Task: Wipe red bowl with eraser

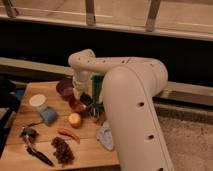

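Camera view: red bowl (76, 106) right of centre on the wooden worktop (90, 150), toward its far edge, directly under the gripper (80, 96). Dark block, likely the eraser (86, 99), at the bowl's rim beside the gripper; grip state impossible to tell. Judged at the wipe's start, none clearly finished. Purple bowl (65, 87) just behind.

You've got two bowls on the desk (90, 152): one red bowl (76, 106), one purple bowl (64, 87). Next, one orange fruit (75, 119), one red chilli (68, 134), one blue cup (48, 115), one white round object (37, 100). One black-handled tool (37, 150), one dark brown clump (62, 150), one green package (96, 89), one pale cloth (105, 137). And one gripper (81, 96), right above your red bowl.
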{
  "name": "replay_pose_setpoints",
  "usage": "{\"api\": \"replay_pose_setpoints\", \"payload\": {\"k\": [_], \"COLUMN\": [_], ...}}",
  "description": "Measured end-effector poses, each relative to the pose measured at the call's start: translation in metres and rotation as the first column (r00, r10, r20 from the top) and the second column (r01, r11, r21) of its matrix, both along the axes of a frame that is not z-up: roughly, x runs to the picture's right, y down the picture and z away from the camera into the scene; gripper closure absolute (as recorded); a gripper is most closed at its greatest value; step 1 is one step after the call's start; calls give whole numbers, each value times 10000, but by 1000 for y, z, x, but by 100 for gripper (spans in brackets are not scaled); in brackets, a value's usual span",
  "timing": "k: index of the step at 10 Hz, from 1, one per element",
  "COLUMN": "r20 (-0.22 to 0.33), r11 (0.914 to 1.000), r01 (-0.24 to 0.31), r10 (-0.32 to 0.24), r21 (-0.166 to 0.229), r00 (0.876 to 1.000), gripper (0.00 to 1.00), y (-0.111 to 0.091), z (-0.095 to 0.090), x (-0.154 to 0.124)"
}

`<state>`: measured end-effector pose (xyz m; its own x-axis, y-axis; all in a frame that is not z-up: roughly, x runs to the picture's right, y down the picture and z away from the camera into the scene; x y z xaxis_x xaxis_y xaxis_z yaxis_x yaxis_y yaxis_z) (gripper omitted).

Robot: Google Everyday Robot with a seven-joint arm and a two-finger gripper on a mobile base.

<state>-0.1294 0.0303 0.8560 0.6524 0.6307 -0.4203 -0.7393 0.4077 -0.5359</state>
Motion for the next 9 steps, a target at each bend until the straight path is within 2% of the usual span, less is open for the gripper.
{"api": "replay_pose_setpoints", "payload": {"k": [2, 5, 7, 9], "r20": [273, 904, 1050, 921], "r11": [9998, 9996, 9994, 9992], "r01": [-107, 141, 301, 400], "r10": [103, -162, -316, -407], "r21": [151, 234, 155, 85], "r00": [9996, 9958, 9940, 9949], "gripper": [100, 100, 100, 100], "y": [-5, 4, 18, 29], "z": [4, -4, -13, -22], "x": [-14, -39, -39, -30]}}
